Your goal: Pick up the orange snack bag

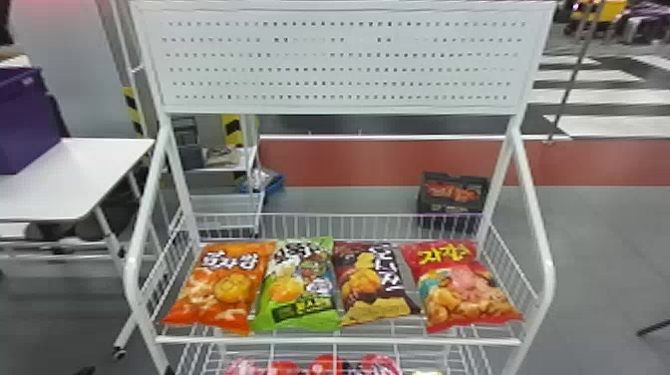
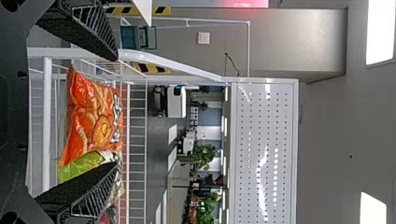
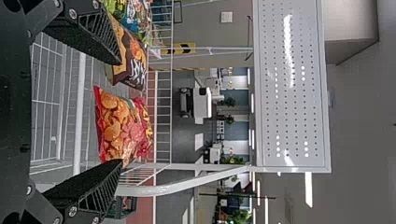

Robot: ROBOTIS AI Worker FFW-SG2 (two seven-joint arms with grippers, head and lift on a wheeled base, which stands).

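Nearest are the two grippers, each with flat black fingers whose pads are rough and grainy and whose sides are ribbed like a lattice. The left gripper point(image 2: 116, 111) stands wide open with nothing in its grasp; the right gripper point(image 3: 121, 112) is likewise spread wide and holds nothing.

Beyond them, four glossy, crinkled, puffed bags with flat crimped ends lie in a row on a white wire basket shelf point(image 1: 339, 341) framed by smooth, bent metal tubes. The orange snack bag point(image 1: 219, 286) is at the robot's left end, apart from the fingers. To its right come a green snack bag point(image 1: 299, 284), a dark brown snack bag point(image 1: 374, 279) and a red snack bag point(image 1: 463, 284). Behind the basket rises a flat white pegboard point(image 1: 349, 60), punched with rows of small holes.

The head view adds rounded red and pink packages point(image 1: 326, 365) on the wire tier below, a smooth white table point(image 1: 75, 174) bearing a boxy purple container point(image 1: 25, 119), and a black crate point(image 1: 428, 204) on the grey floor. The left wrist view shows the orange bag beyond the gap between the fingers and, much farther off, a white wheeled machine point(image 2: 176, 101) and leafy green plants point(image 2: 204, 156).
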